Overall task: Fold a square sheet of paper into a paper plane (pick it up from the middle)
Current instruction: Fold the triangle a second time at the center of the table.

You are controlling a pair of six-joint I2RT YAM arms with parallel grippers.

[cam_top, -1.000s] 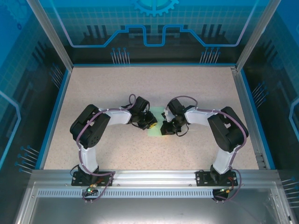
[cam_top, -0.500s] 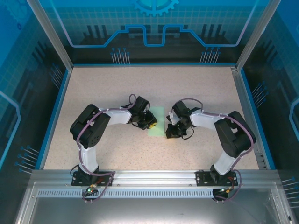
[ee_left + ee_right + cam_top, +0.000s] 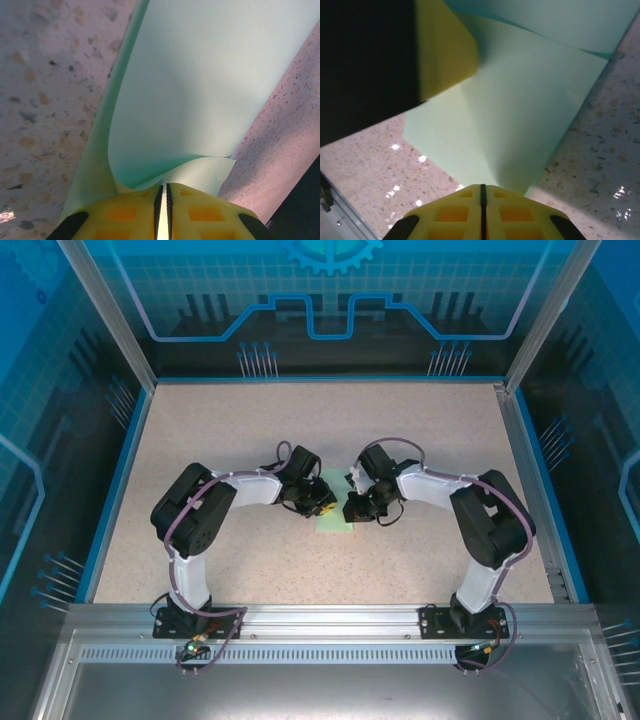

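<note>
Nearest, the left arm (image 3: 200, 512) and right arm (image 3: 485, 515) rise from the front rail and bend inward to meet over the middle of the speckled surface (image 3: 200, 440). Left jaws are pinched on the paper sheet (image 3: 334, 483) — in the left wrist view a pale strip of it runs between the yellow pads (image 3: 125, 215), and the sheet curls up from them with one edge lifted off the surface. Right jaws are closed, with only a dark seam between the pads (image 3: 520, 215); their tips meet the near corner of the sheet, though I cannot tell whether any paper is caught there. Beyond that corner a second layer of the sheet shows — its edge crosses the first. Farther still stands the blue back wall (image 3: 320, 300).
</note>
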